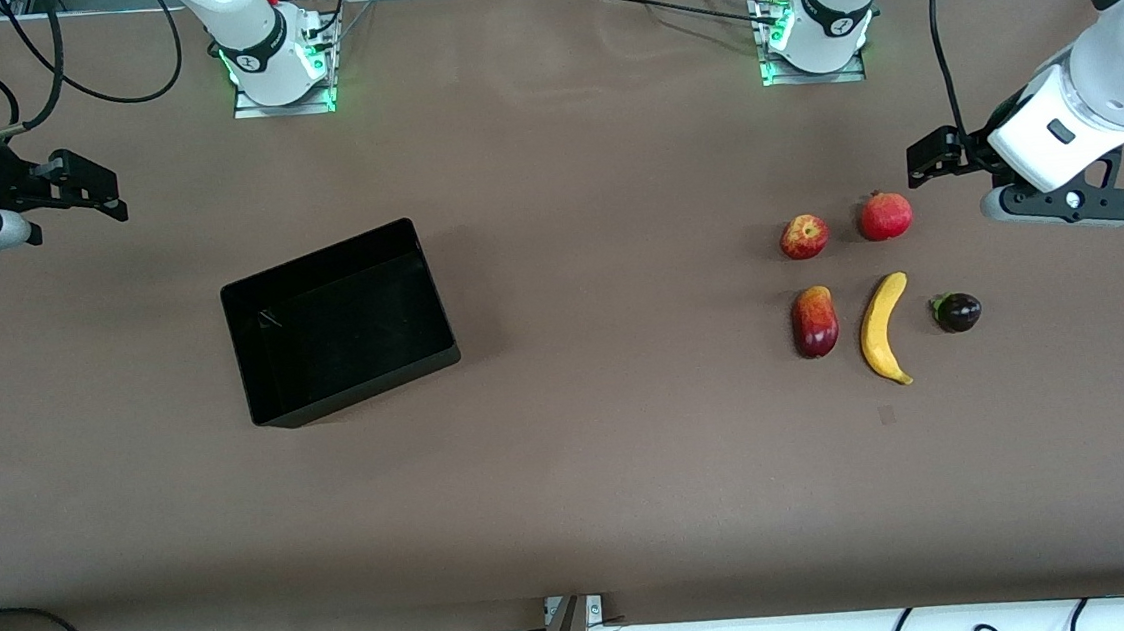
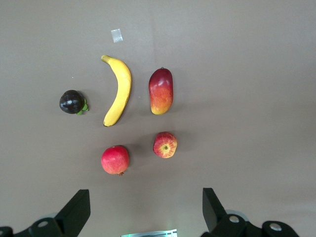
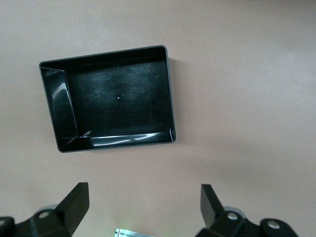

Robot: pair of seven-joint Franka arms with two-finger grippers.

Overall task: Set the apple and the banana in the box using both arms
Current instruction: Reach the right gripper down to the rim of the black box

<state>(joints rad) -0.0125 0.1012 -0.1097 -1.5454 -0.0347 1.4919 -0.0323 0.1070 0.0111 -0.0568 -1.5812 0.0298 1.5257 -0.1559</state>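
The apple (image 1: 804,236), red with yellow streaks, lies on the brown table toward the left arm's end; the left wrist view shows the apple (image 2: 165,144) too. The long yellow banana (image 1: 884,327) (image 2: 118,91) lies nearer to the front camera than the apple. The black box (image 1: 357,390) (image 3: 59,113) stands empty toward the right arm's end. My left gripper (image 1: 923,162) (image 2: 146,207) hangs open over bare table beside the fruits, holding nothing. My right gripper (image 1: 95,187) (image 3: 143,205) hangs open at the table's end, beside the box, with nothing in it.
An evenly red round fruit (image 1: 885,216) lies beside the apple. A dark red-orange mango (image 1: 815,321) and a small dark purple fruit (image 1: 957,311) flank the banana. A small tape patch (image 1: 887,415) sits nearer to the front camera. Both arm bases (image 1: 277,67) stand along the table's edge.
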